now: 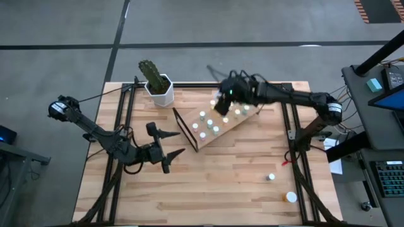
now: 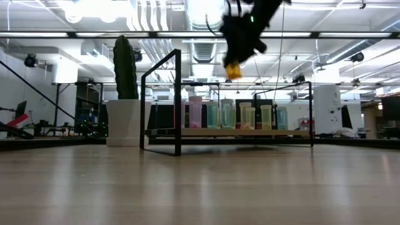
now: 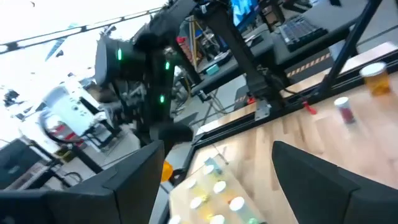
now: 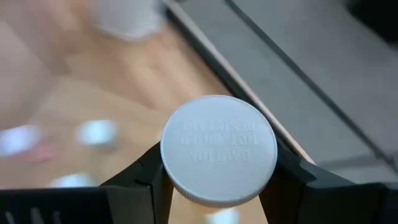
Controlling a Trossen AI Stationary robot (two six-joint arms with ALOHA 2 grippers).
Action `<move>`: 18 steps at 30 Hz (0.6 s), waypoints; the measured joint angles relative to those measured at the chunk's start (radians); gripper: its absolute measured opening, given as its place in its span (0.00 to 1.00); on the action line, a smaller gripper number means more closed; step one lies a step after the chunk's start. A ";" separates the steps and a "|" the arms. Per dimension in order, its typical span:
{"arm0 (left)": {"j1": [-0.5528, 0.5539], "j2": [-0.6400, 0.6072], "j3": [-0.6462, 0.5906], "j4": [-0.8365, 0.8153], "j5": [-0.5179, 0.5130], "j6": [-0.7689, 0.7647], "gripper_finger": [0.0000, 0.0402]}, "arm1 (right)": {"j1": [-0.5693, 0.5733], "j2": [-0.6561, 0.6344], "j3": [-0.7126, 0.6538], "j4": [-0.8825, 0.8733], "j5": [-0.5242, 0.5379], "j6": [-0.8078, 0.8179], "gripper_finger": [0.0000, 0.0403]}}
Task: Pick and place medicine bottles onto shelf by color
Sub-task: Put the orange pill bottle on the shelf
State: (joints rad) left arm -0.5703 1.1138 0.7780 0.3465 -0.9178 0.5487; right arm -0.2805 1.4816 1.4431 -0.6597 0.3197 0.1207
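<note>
White-capped, orange-bodied bottle (image 4: 219, 149) hangs upright, clenched in your right hand (image 1: 224, 101) directly above the tilted light-wood shelf (image 1: 235, 121); your spread-open left hand (image 1: 165, 151) idles farther off.

The right gripper (image 4: 214, 180) pinches a white-capped medicine bottle (image 4: 219, 149) between its two dark fingers (image 4: 146, 177), cap facing the camera, above blurred bottles (image 4: 99, 132) on the light-wood shelf (image 4: 130, 93).

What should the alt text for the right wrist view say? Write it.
A white round bottle cap fills the centre, clamped between the right gripper's two dark fingers. Below it lie the blurred wooden table and grey floor.
</note>
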 joint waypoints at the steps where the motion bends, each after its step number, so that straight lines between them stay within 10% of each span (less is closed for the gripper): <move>1: 0.003 -0.002 0.000 0.001 -0.008 0.014 0.70 | -0.041 0.002 -0.016 0.000 0.000 0.015 0.42; 18: 0.067 -0.080 -0.003 0.001 -0.089 0.185 0.70 | -0.235 0.000 -0.233 0.073 0.134 0.283 0.42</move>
State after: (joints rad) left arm -0.5033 1.0334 0.7748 0.3480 -1.0067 0.7333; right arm -0.5160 1.4811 1.2102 -0.5865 0.4535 0.4034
